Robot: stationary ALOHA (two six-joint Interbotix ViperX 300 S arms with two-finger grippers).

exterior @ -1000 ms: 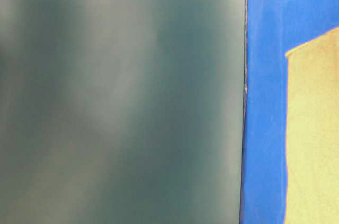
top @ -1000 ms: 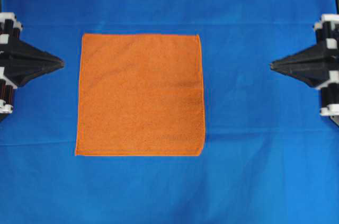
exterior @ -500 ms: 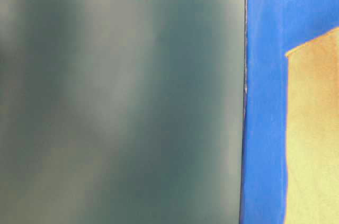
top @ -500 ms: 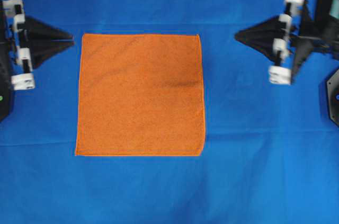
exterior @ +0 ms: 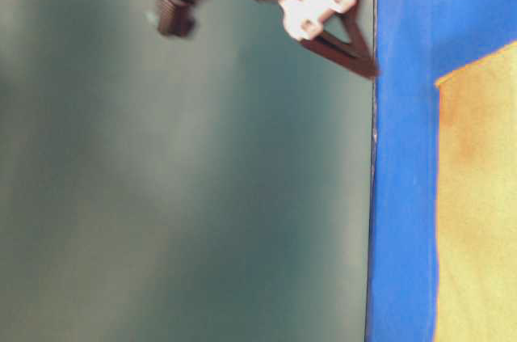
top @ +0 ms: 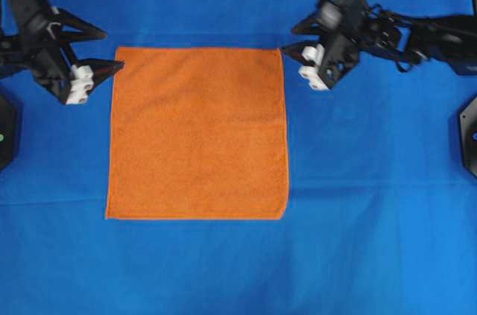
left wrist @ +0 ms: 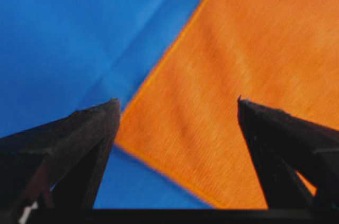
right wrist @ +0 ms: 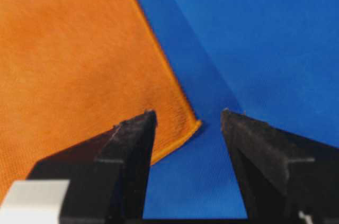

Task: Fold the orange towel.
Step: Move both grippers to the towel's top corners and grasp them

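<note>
On the blue cloth point(top: 373, 181) that covers the table, seen from overhead, the orange towel point(top: 197, 132) lies flat and square, unfolded, a little left of the middle. The left gripper point(top: 104, 48) stands at the towel's upper left corner, its jaws spread, one tip just at the hem. The right gripper point(top: 294, 39) stands at the upper right corner, jaws likewise apart, tips just beside the hem. Neither holds anything.

From table level the picture is mostly a blurred grey-green surface; the towel shows as a pale orange patch at the right edge on the blue cloth, and one gripper — which of the two I cannot tell — hangs above the cloth, tips pointing down toward it, not touching.

In the left wrist view the jaws are wide, with the towel's corner lying between and below them; the corner is flat on the cloth and not pinched.

In the right wrist view the jaws are wide too, and the towel's corner sits in the gap between the tips — close, but with blue cloth visible around it, so not gripped.

I judge the step in hand to be the approach to the two far corners, with no fold begun. The next move would call for both grippers to sink until one finger slips under, or presses at, each corner, close on the hem together, then lift and carry that edge over to the opposite edge evenly, so the cloth does not skew.
</note>
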